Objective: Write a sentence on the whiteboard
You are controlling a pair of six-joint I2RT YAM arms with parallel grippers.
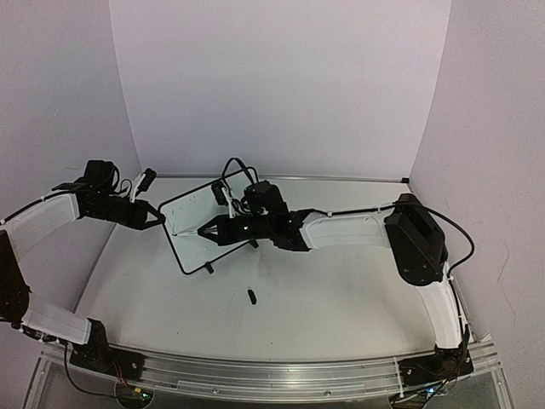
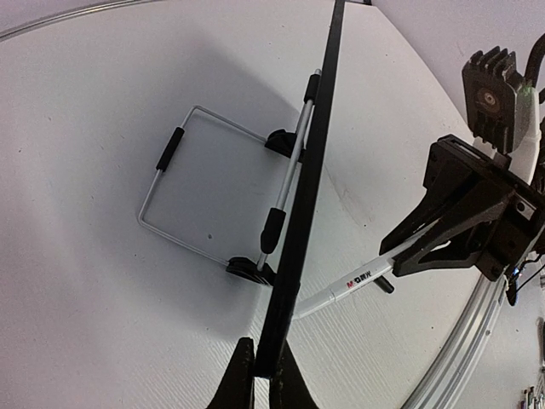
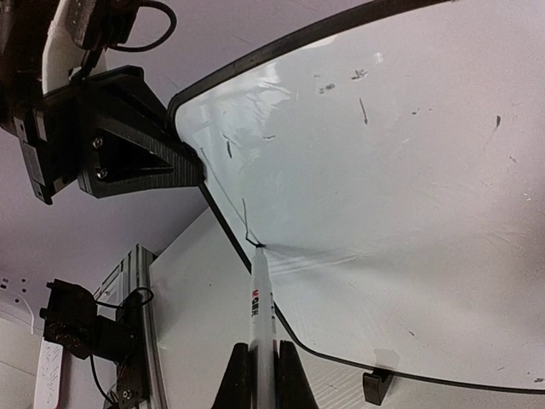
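We are holding the small rectangular whiteboard [image 1: 189, 213], white with a thin black frame, which is standing left of centre on the white counter [image 1: 341, 298]. Our left gripper [image 2: 264, 375] is pinching its jaws closed on the board's left edge. Our right gripper [image 3: 262, 375] is clamping its jaws on a slim white marker pen [image 3: 262, 311]. The pen tip is touching the board face near that left edge, where a short thin dark stroke [image 3: 245, 223] is rising from it. A grey wire stand [image 2: 169, 149] is sitting behind the board. A small black cap-like piece [image 1: 252, 296] is lying on the counter, nearer to us than the board.
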